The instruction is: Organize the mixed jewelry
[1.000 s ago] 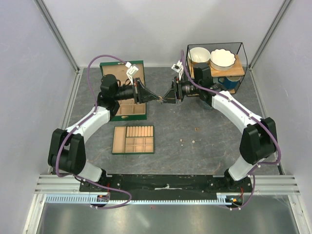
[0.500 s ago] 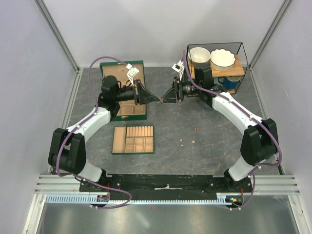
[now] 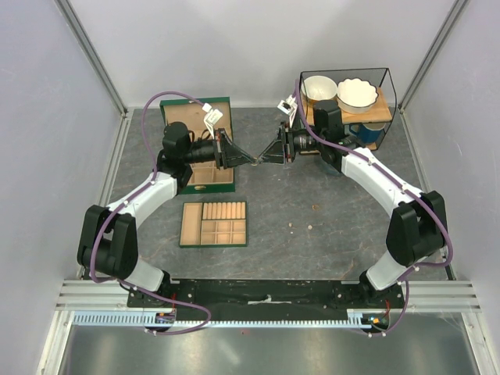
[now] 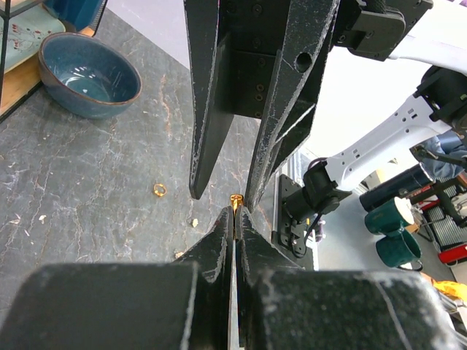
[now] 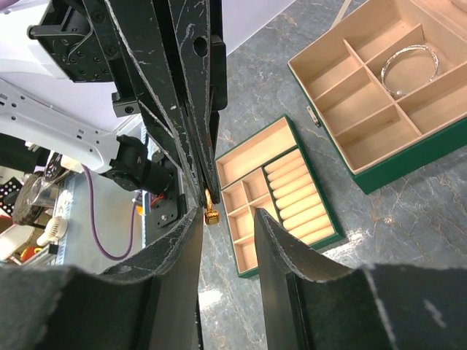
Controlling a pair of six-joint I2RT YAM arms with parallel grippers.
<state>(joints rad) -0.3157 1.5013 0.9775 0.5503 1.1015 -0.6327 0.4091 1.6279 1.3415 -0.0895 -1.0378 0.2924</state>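
Observation:
My left gripper point(image 3: 253, 160) is shut on a small gold ring point(image 4: 235, 201), held in the air tip to tip with my right gripper point(image 3: 263, 158). In the right wrist view the ring point(image 5: 210, 212) hangs from the left fingertips point(image 5: 207, 175), between my right gripper's point(image 5: 228, 213) open jaws and close to one of them. A silvery bangle point(image 5: 408, 68) lies in a compartment of the open green box point(image 3: 205, 176). A gold ring point(image 4: 159, 190) and a few tiny pieces point(image 3: 315, 207) lie loose on the table.
A green tray with tan compartments and ring rolls point(image 3: 214, 223) lies near the left arm. A wire shelf with white bowls point(image 3: 348, 95) stands at the back right. A blue bowl point(image 4: 89, 73) sits by it. The table is grey stone-patterned.
Both grippers stay tip to tip above the table; the meeting point has stayed in place. The left gripper still holds the ring.

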